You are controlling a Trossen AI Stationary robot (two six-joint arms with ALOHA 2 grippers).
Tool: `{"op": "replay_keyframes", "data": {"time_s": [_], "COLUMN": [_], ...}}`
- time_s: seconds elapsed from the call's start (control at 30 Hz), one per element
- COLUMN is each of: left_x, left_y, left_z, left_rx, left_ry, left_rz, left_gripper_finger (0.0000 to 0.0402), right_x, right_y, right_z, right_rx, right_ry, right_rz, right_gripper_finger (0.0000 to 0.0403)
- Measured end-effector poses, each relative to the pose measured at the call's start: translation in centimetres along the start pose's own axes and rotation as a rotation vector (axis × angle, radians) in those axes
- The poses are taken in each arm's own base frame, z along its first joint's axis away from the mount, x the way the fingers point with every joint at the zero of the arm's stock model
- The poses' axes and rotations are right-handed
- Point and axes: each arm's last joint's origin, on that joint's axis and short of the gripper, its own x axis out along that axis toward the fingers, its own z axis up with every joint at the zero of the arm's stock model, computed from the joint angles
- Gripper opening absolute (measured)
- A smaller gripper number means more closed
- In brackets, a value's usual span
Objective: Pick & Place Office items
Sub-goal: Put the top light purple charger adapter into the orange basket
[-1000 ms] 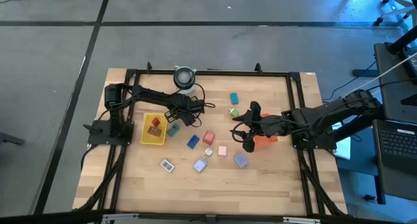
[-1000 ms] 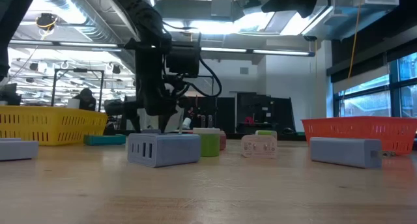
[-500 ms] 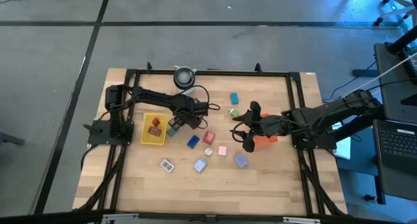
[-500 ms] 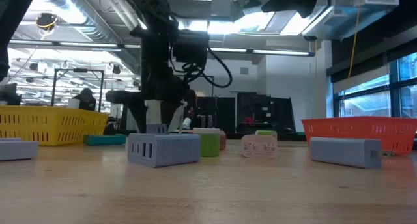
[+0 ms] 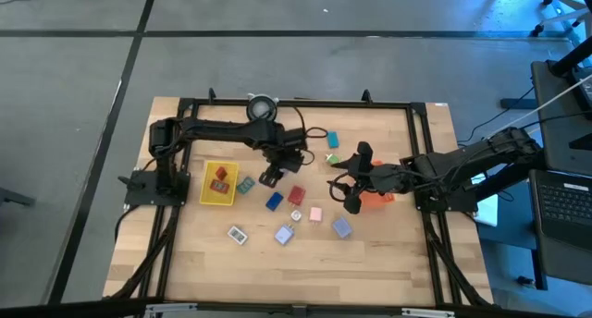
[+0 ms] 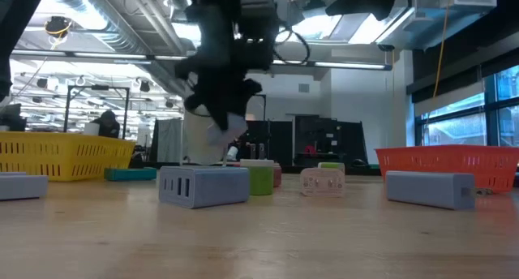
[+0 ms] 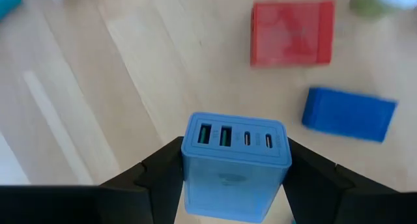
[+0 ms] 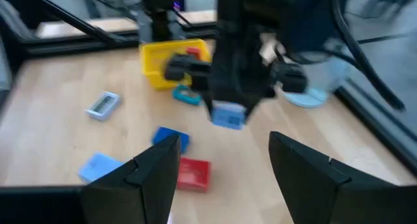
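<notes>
My left gripper [image 7: 234,185] is shut on a light blue block with ports on its face [image 7: 236,142], held above the table centre [image 5: 271,177]. Under it lie a red block [image 7: 293,32] and a blue block [image 7: 348,113]. A teal piece [image 5: 245,185] sits beside the yellow tray [image 5: 211,194], which has a red piece [image 5: 220,175] inside. Pink [image 5: 315,214], lavender [image 5: 342,228], white [image 5: 296,214] and green [image 5: 332,158] pieces rest flat on the wood. My right gripper [image 5: 356,179] hangs open beside the orange-red tray [image 5: 379,201]. My left gripper pinches the light blue block by its two opposite side faces [image 7: 189,160], one finger [image 7: 159,175] on each side. The ported face points away from the wrist. The block is lifted clear of the table [image 6: 217,133] and slants down below the gripper.
A round grey-white cylinder [image 5: 262,108] stands at the far edge. A second teal piece [image 5: 332,140], a white-grey piece [image 5: 238,234] and a light blue piece [image 5: 284,234] lie on the wood. A black frame [image 5: 421,152] borders the table. The nearest strip is bare wood.
My left gripper has risen from the table top near the yellow tray and moved toward the table's right, carrying the light blue block up clear of the wood. My right arm has kept still.
</notes>
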Motion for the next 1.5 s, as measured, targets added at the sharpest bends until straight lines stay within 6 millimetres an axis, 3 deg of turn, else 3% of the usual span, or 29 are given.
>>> {"op": "replay_keyframes", "data": {"time_s": [0.3,0.43,0.7,0.87,1.0,1.1,1.23,1.5], "left_x": [-2.3,-4.0,-11.3,-16.0,-18.0,-18.5,-17.6,-13.9], "left_y": [1.2,1.9,3.7,2.7,1.5,0.5,-1.0,-4.6], "left_z": [1.0,1.2,-0.1,-1.5,-2.6,-3.7,-5.9,-11.2], "left_rx": [-0.106,-0.16,-0.217,-0.187,-0.193,-0.197,-0.239,-0.33], "left_ry": [-0.131,-0.275,-0.632,-0.762,-0.804,-0.863,-0.937,-1.303], "left_rz": [-0.073,-0.111,-0.026,0.032,0.071,0.102,0.144,0.235], "left_gripper_finger": [0.0212,0.0212,0.0211,0.0211,0.0211,0.0211,0.0211,0.0211], "right_x": [-3.2,-4.7,-5.7,-5.7,-5.7,-5.6,-4.6,-0.8], "right_y": [-2.1,-3.1,-3.9,-4.0,-4.0,-3.9,-3.3,-1.5], "right_z": [0.2,0.1,-0.2,-0.2,-0.1,0.1,0.5,-0.2], "right_rx": [0.005,0.026,0.047,0.049,0.071,0.086,0.058,-0.057], "right_ry": [-0.017,-0.016,-0.007,-0.007,-0.024,-0.052,-0.075,-0.044], "right_rz": [-0.122,-0.167,-0.209,-0.212,-0.229,-0.25,-0.251,-0.373], "right_gripper_finger": [0.0233,0.0233,0.0233,0.0233,0.0233,0.0233,0.0233,0.0233]}}
